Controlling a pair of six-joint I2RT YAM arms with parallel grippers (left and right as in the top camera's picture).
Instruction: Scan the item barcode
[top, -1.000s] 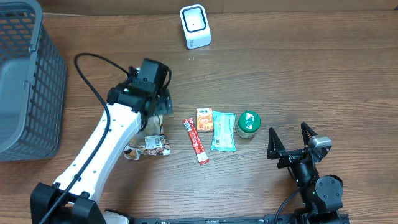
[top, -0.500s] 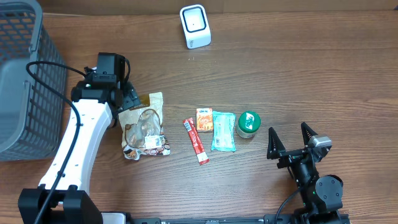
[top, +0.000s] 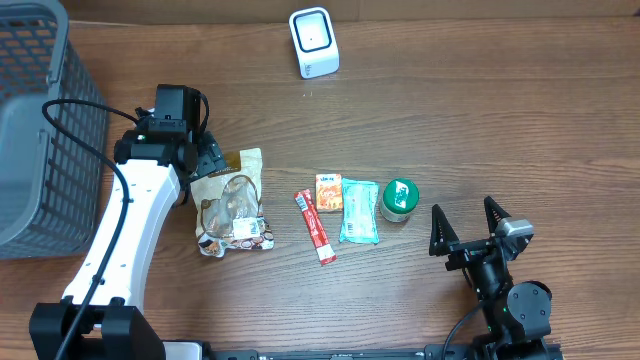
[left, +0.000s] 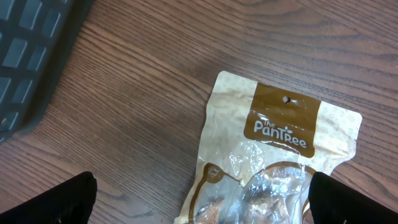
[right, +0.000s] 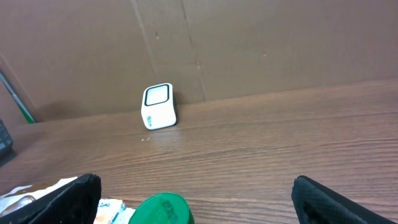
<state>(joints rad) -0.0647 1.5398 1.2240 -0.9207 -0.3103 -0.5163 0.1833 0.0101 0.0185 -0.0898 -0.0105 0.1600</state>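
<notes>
On the wooden table lies a cream-and-brown, clear-windowed pouch, the left gripper spread empty over it.

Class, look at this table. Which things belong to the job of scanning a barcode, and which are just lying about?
Belong to the job:
white scanner
snack pouch, the item next to the open left hand

Lying about, for now at least:
grey basket
red stick packet
orange sachet
teal packet
green-lidded tub
</notes>
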